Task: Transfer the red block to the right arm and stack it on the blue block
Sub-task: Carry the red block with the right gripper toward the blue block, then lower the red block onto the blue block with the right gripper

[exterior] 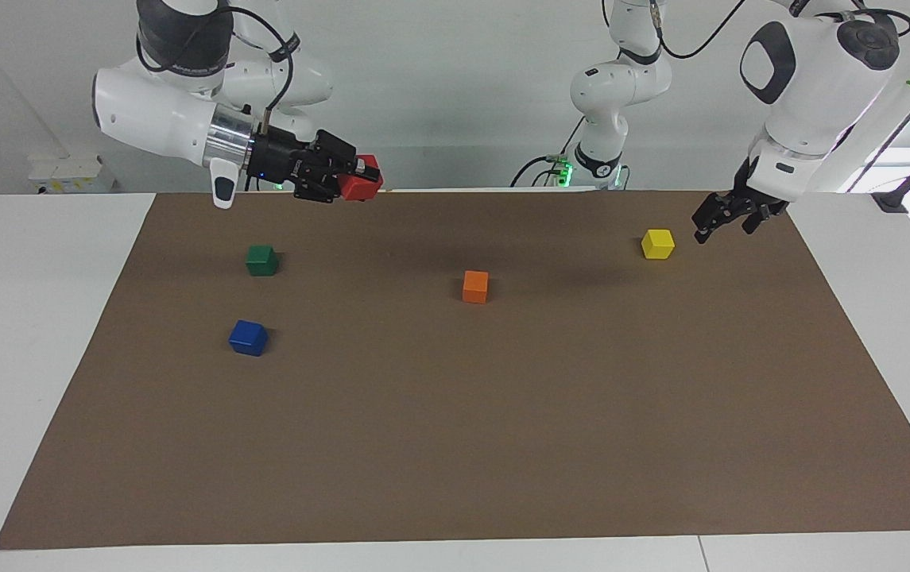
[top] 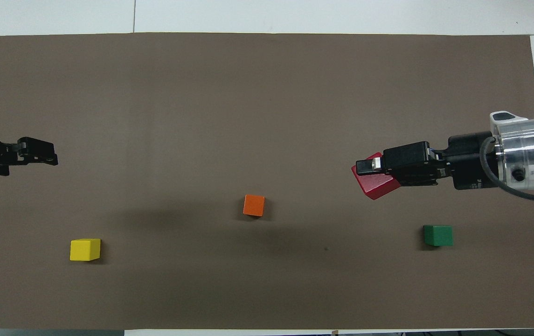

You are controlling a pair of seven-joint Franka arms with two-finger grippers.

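My right gripper (exterior: 358, 176) is shut on the red block (exterior: 359, 189) and holds it tilted, high over the mat at the right arm's end. It also shows in the overhead view (top: 368, 171) with the red block (top: 381, 186). The blue block (exterior: 248, 338) sits on the mat, farther from the robots than the green block (exterior: 261, 260). In the overhead view the right gripper's body hides the blue block. My left gripper (exterior: 723, 225) is open and empty, over the mat's edge at the left arm's end, beside the yellow block (exterior: 657, 244).
An orange block (exterior: 475, 287) sits near the middle of the brown mat (exterior: 455, 445). In the overhead view the orange block (top: 253, 205), the yellow block (top: 85, 249) and the green block (top: 438, 235) lie in the half of the mat nearer the robots.
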